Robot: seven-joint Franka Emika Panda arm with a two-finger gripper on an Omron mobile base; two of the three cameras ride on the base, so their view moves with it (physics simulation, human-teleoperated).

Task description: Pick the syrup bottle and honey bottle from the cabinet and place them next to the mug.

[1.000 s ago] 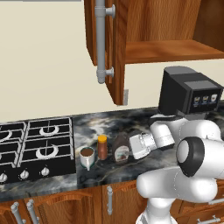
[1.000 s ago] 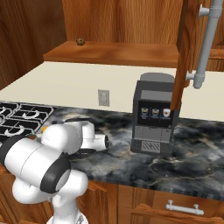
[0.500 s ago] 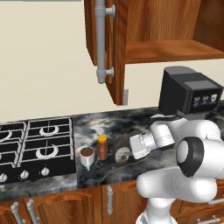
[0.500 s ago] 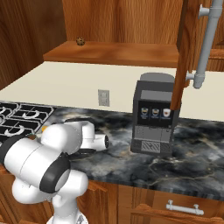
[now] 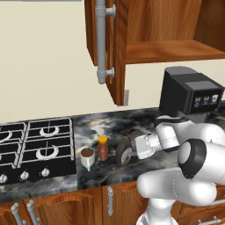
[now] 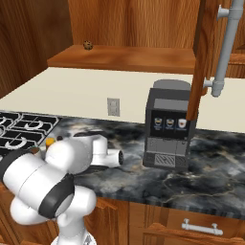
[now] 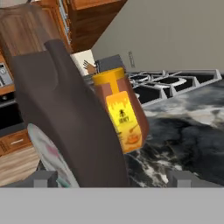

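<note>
On the dark marble counter stands the white mug (image 5: 88, 156), just right of the stove. The honey bottle (image 5: 103, 148) with its orange-yellow cap is upright right beside it. The dark syrup bottle (image 5: 122, 147) stands to the right of the honey bottle, between the fingers of my gripper (image 5: 132, 149). The hand view has the syrup bottle (image 7: 65, 118) close up, the honey bottle (image 7: 120, 113) behind it, and my gripper (image 7: 113, 177) open, its fingertips (image 7: 180, 177) spread wide and the right one clear of the bottle. The wall cabinet (image 5: 171, 50) hangs above with its door (image 5: 115, 48) open.
A black coffee machine (image 5: 189, 93) stands on the counter right behind my arm. The gas stove (image 5: 35, 145) lies to the left of the mug. A small round brown object (image 6: 87, 45) sits on the cabinet shelf. Drawer handles (image 5: 110, 201) line the counter's front edge below.
</note>
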